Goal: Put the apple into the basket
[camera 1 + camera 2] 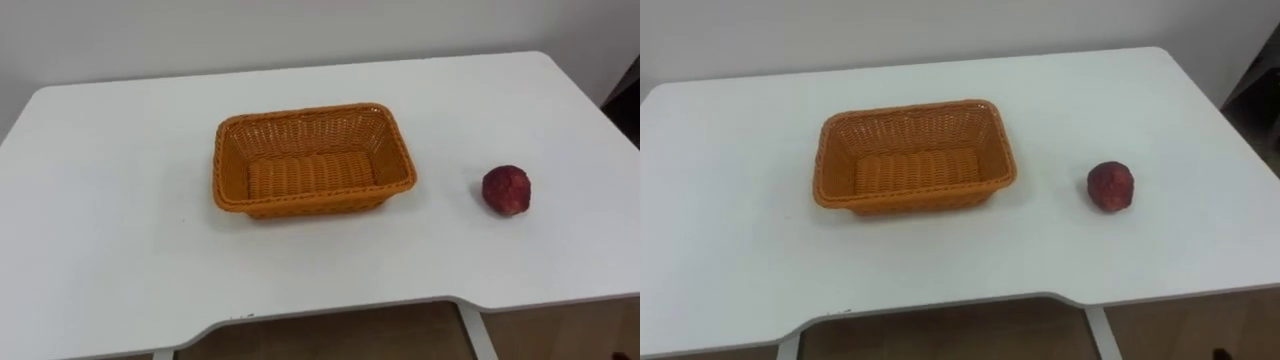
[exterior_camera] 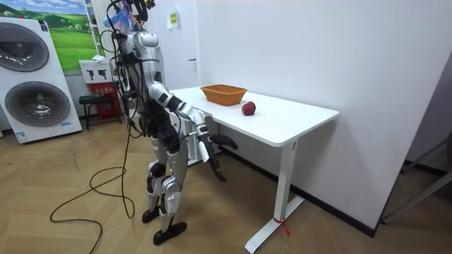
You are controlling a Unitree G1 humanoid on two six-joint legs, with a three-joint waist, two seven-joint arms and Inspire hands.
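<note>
Evidently untouched, the dark red round apple (image 1: 506, 189) rests on the white table (image 1: 100, 200), near the right side of the empty orange wicker basket (image 1: 313, 112), its likely destination. The left hand (image 2: 227, 144) and right hand (image 2: 214, 164) hang below the table edge; the right hand's fingers are open, but the state of the left hand's fingers cannot be told.

The apple (image 1: 506, 189) is dark red, the woven basket (image 1: 300, 113) orange, and the table (image 1: 110, 240) plain white.
</note>
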